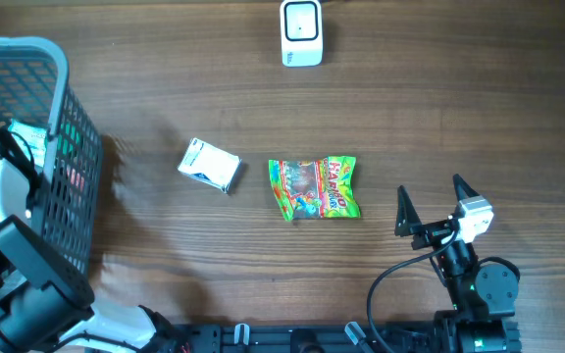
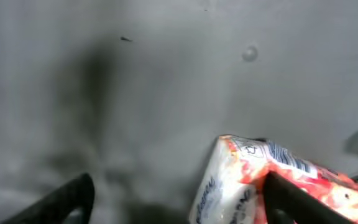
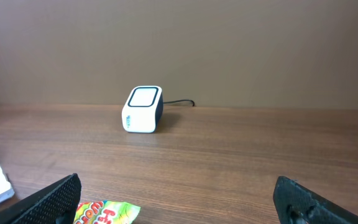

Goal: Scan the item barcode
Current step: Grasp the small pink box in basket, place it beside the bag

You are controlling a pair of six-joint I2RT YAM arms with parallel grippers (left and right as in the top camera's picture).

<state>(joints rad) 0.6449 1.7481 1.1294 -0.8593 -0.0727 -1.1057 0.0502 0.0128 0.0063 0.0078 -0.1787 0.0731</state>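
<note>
Table [image 1: 479, 88]: brown wood, carries everything. Basket [image 1: 27, 46], grey-blue mesh, fills the far-left corner and runs down the left edge; L arm reaches into it. Haribo bag [image 1: 314, 186] lies flat at table ctr, green w/ red-yellow print, "HARIBO" readable along its right side, darker patch mid-bag. Box [image 1: 209, 165], small, white w/ blue panel, sits skewed just left of the bag, not touching; print too small to read. Scanner [image 1: 301, 31], white cube w/ dark-rimmed window, dark sides, cable out the back, stands at the far edge, mid-width, well apart from bag and box. Packet [image 2: 241, 180] inside the basket: white-red crinkly wrapper, blue lettering, too blurred to read. L gripper [image 2: 178, 186]: fingers stand apart, packet against the finger on the right of the wrist view only, not clamped. R gripper [image 1: 430, 186] near the near-right corner, fingers spread wide, nothing between them, facing the scanner.
</note>
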